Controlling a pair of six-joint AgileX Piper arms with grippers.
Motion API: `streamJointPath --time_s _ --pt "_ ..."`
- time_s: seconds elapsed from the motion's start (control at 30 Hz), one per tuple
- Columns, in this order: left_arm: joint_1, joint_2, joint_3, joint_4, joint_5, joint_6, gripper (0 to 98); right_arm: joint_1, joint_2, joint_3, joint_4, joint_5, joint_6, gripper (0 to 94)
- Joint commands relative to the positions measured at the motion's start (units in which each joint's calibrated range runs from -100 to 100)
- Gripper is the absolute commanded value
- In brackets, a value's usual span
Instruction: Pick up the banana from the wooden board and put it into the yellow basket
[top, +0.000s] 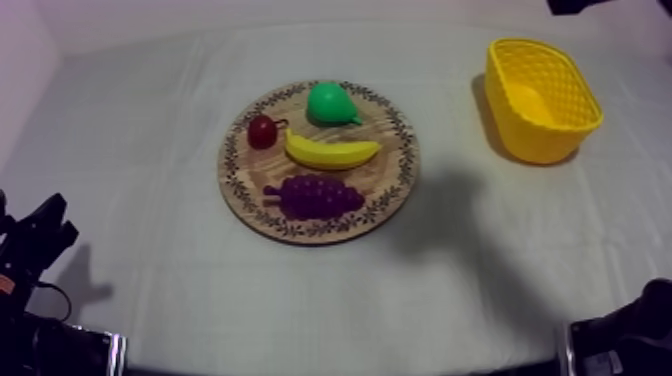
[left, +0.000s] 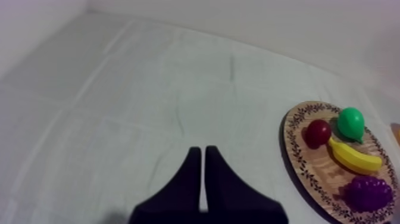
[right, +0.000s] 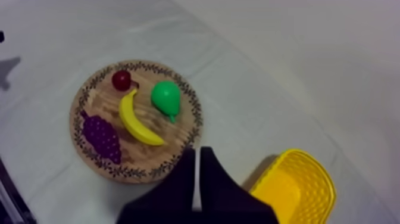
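Curved yellow toy banana (top: 333, 152) lies mid-board on the round wooden board with patterned rim (top: 236, 185), between green pear (top: 331, 103) and purple grape bunch (top: 318, 195); yellow lattice basket (top: 560, 130) stands apart; left gripper (left: 202, 150) pressed together over grey-white cloth (left: 119, 107); right gripper (right: 197, 152) likewise, holding nothing, above the board-basket gap.
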Motion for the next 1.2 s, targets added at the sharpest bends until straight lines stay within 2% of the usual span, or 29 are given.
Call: streamJointPath --time_s 0.0,0.37,0.5,0.67,0.87,1.17 --pt "0.02 0.0 0.01 0.0 0.01 -0.01 0.0 -0.54 0.57 0.09 0.27 -0.03 0.0 0.5" --pt "0.02 0.0 0.01 0.0 0.01 -0.01 0.0 -0.44 3.06 -0.45 -0.13 0.51 0.49 0.5" --pt "0.02 0.0 0.01 0.0 0.01 0.0 0.0 -0.61 5.07 -2.78 -0.78 1.26 2.21 0.5" --pt "0.02 0.0 0.01 0.0 0.01 0.01 0.0 -0.76 9.06 -6.08 -2.54 2.25 6.42 0.5" --pt "0.02 0.0 0.01 0.0 0.01 0.02 0.0 -1.98 15.27 -9.57 -2.73 2.94 8.94 0.5" --pt "0.02 0.0 0.01 0.0 0.01 0.02 0.0 -2.78 26.05 -21.69 -3.2 12.05 12.35 0.5"
